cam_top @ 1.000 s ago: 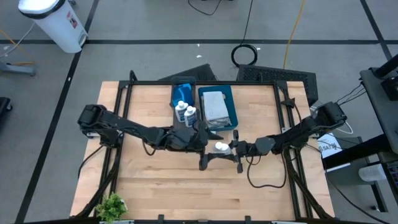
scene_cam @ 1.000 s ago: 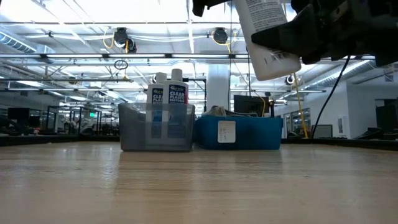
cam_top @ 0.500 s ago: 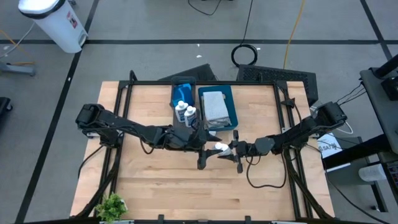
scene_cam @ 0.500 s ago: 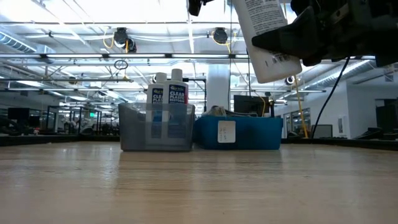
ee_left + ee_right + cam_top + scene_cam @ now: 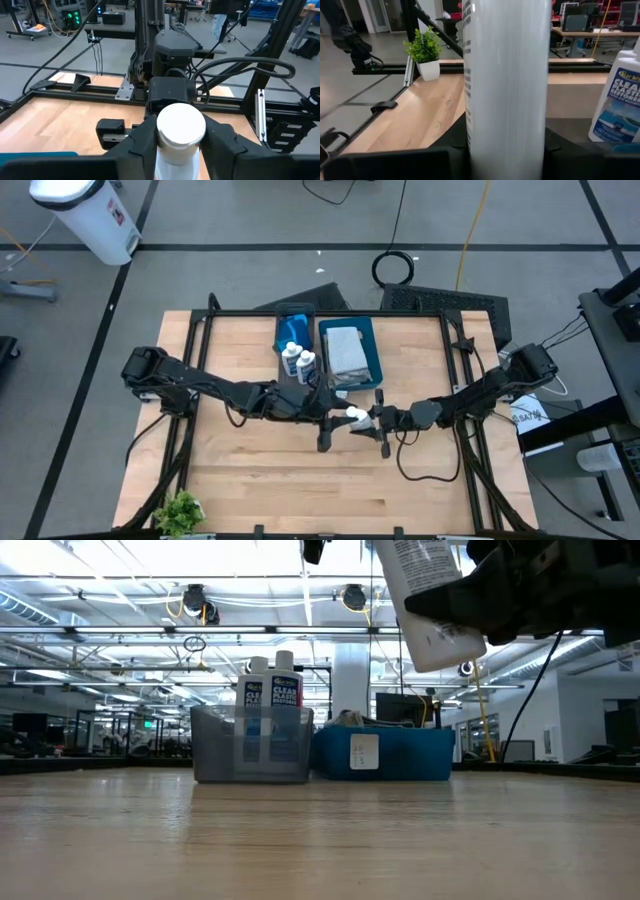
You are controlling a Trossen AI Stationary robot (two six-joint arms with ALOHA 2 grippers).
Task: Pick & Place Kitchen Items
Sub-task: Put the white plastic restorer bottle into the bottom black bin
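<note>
Above table centre: white bottle held clear of the wooden table, between both grippers.
Right gripper: fingers clamped on the bottle body.
Left gripper: fingers pressed against the cap end on either side.
Grey tray: two more white bottles standing upright inside.
Teal tray: just beside the grey tray, holding a folded grey cloth.

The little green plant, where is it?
In the high view the plant sits at the table's near-left corner, far from both trays.
</note>
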